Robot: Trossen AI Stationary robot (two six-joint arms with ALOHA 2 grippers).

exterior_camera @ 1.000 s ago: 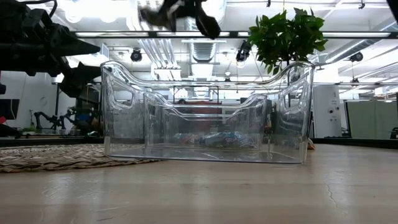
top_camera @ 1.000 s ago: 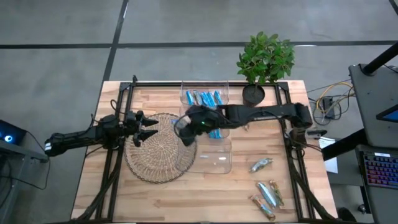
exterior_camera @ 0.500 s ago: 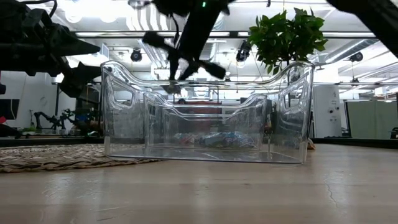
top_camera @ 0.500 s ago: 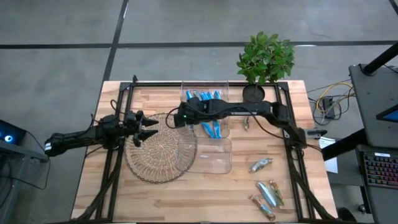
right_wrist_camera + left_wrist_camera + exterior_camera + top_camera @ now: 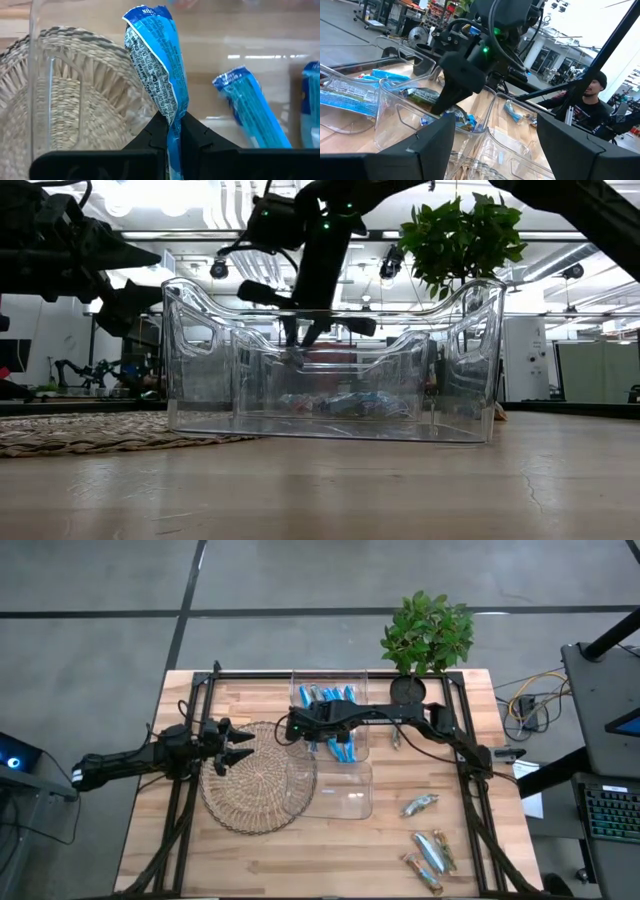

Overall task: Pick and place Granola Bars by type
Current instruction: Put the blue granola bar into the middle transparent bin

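blue bar (image 5: 156,65) between right fingers (image 5: 150,135)

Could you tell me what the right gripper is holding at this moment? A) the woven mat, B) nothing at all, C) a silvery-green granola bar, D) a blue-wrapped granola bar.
D: the right wrist view shows the right gripper shut on a blue-wrapped bar, which stands up between its fingers, above the clear bin that holds other blue bars.
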